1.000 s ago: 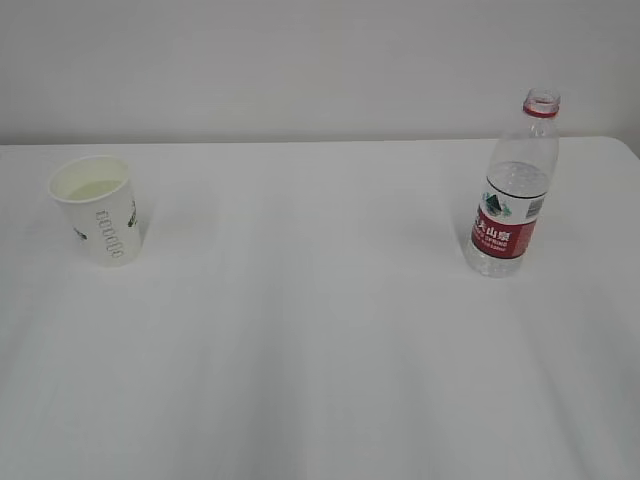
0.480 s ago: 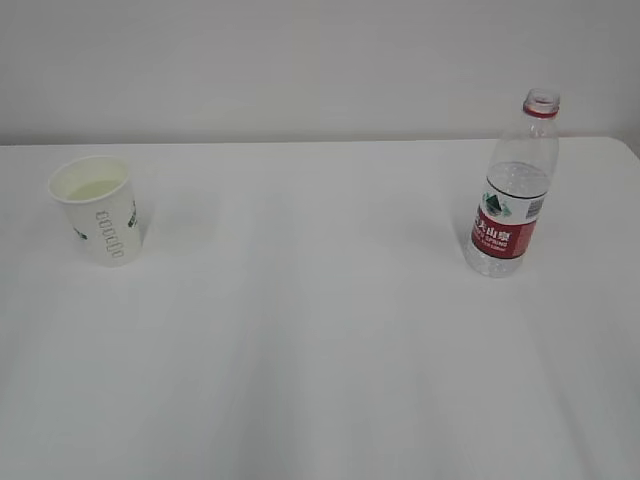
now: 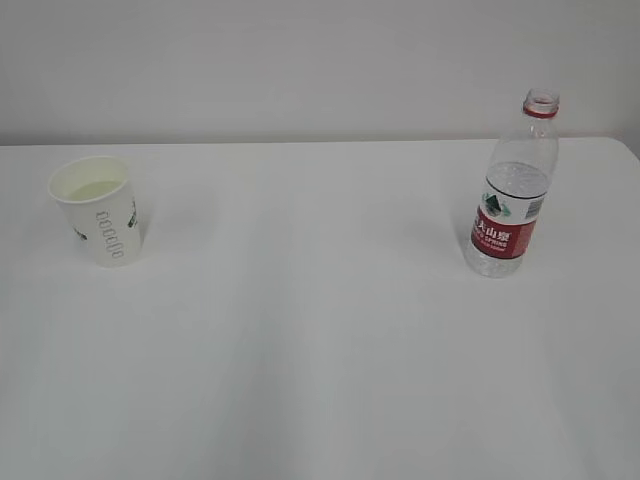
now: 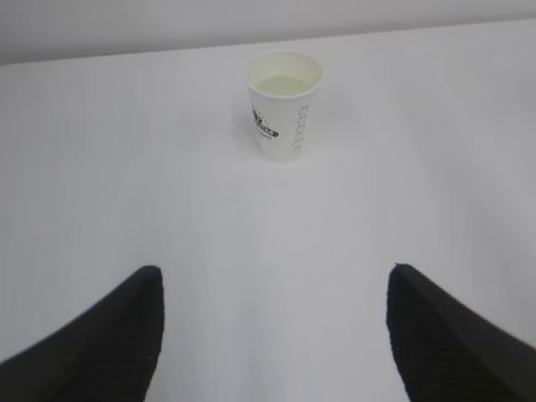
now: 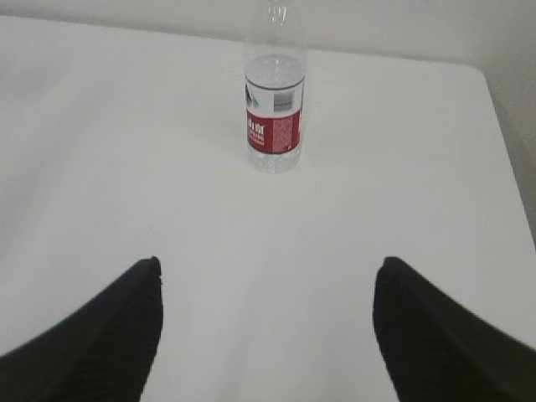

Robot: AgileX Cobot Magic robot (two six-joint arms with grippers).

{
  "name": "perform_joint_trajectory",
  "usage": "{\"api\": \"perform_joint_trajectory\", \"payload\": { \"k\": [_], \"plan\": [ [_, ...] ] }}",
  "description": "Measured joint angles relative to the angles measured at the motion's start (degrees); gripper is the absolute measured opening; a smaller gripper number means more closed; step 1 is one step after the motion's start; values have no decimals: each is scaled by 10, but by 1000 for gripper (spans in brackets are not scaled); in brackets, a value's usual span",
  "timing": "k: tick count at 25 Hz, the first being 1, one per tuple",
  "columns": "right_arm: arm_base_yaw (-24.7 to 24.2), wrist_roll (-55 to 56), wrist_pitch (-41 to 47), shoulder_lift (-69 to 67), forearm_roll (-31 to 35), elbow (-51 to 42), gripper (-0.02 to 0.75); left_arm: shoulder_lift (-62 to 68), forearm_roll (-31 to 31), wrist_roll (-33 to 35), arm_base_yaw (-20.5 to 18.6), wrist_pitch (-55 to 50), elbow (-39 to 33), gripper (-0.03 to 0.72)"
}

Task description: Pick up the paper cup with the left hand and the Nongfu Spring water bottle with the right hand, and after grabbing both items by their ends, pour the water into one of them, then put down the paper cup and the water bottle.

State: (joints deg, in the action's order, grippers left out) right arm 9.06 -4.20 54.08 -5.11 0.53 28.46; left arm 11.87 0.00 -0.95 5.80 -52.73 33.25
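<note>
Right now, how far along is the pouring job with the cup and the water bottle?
It has not begun yet: the paper cup stands upright with liquid inside, and the Nongfu Spring water bottle stands uncapped, part full. Nothing is in hand: the left hand and right hand are open, well short of both. Grasping both, pouring, and putting both down all remain.

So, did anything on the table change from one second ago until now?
Nothing visibly changed. The paper cup stands upright on the left of the table, and the Nongfu Spring water bottle stands upright on the right, uncapped. Neither gripper appears in the exterior view at any of these moments.
</note>
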Motion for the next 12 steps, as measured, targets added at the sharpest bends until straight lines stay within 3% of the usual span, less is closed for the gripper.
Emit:
{"api": "perform_joint_trajectory", "payload": {
  "k": [12],
  "plan": [
    [0, 2, 70, 0, 5, 7, 593, -10, -14, 9, 0, -38, -16, 592]
  ]
}}
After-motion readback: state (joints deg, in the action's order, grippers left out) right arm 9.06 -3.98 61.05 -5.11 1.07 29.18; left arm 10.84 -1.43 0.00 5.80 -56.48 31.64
